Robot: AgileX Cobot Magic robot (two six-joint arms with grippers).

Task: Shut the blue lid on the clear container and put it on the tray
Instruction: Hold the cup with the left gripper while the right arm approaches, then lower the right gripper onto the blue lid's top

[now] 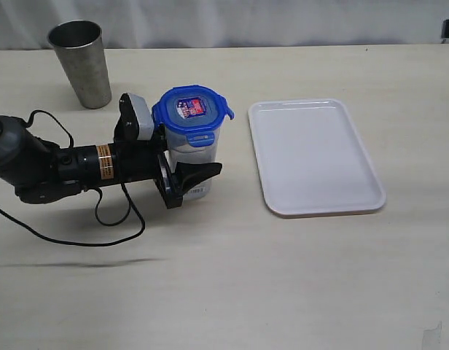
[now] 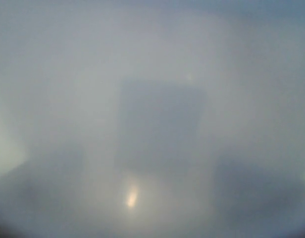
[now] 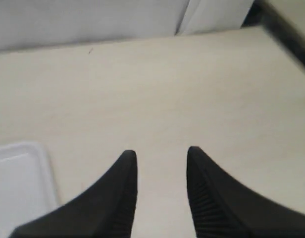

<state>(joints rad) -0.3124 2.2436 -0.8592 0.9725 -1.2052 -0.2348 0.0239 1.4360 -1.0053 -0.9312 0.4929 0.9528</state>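
The clear container [image 1: 189, 149] stands upright on the table [image 1: 283, 277], the blue lid [image 1: 192, 111] sitting on its mouth, sticker up. The left gripper [image 1: 202, 164] reaches in from 9 o'clock and straddles its lower body. One finger lies across the front and the other is hidden, so I cannot tell whether it clamps; the left wrist view is only fog. The tray [image 1: 312, 157] lies near at 3 o'clock, a steel cup [image 1: 82, 62] at 10 o'clock. The right gripper [image 3: 160, 153] hangs parted over bare table, holding nothing.
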